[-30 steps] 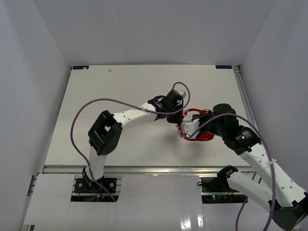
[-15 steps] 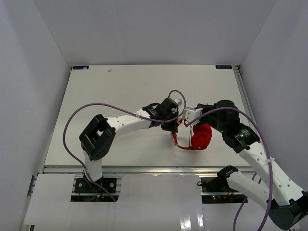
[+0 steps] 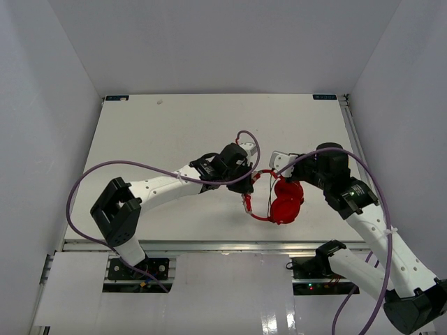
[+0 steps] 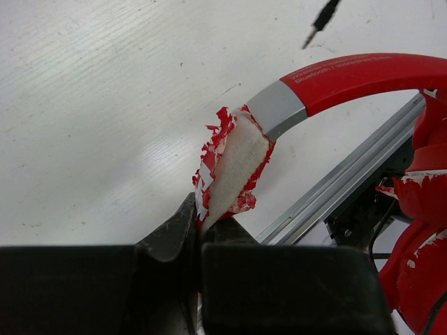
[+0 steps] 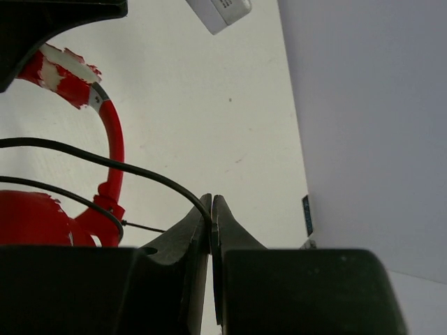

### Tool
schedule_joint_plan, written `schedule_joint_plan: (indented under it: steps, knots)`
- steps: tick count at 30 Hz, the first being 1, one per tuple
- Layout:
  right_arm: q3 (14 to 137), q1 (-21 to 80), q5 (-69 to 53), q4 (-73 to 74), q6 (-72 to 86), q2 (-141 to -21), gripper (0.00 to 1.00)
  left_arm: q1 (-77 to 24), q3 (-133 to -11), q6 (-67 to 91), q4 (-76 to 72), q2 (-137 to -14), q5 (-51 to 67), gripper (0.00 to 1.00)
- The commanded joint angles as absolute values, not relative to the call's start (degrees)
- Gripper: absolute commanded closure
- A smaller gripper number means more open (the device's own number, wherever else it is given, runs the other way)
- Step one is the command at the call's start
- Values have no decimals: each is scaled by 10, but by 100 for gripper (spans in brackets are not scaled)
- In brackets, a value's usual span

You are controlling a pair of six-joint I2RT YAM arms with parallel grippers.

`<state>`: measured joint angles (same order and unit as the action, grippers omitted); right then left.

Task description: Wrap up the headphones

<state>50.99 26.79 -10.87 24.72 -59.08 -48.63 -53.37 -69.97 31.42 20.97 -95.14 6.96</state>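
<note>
The headphones (image 3: 286,203) are bright red and hang between my two grippers above the table's near middle. My left gripper (image 4: 201,222) is shut on a torn red-and-white foam pad (image 4: 230,164) at the grey end of the headband (image 4: 363,72). From above, the left gripper (image 3: 245,186) sits at the headband's left end. My right gripper (image 5: 211,204) is shut on the thin black cable (image 5: 140,171), which runs back towards the ear cup (image 5: 28,219). In the top view the right gripper (image 3: 274,171) is just above the cups. The cable's plug (image 4: 321,17) dangles free.
The white table (image 3: 174,132) stretches behind and to the left. An aluminium rail (image 3: 209,245) lines its near edge, close under the headphones. Purple robot cables (image 3: 126,167) loop over both arms. White walls (image 3: 42,125) close in three sides.
The left gripper has drawn back towards the near edge and leftward with the headband end. The ear cups swung down and now hang nearer the rail. The right gripper shifted away from the rail with the cable.
</note>
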Motion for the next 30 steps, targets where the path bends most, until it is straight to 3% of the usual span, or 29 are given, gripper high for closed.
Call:
schedule_joint_plan:
  steps: [1,16,30]
  knots:
    - [548,235,-184,267,-506,-523,92,-541,-707,306,173,-911,99,100]
    - [556,113,-318,260,-395,-581,92,-542,-696,299,181,-861,74,100]
    - [536,102,-495,205,-298,-636,87,-541,-727,298,194,-846,77,100]
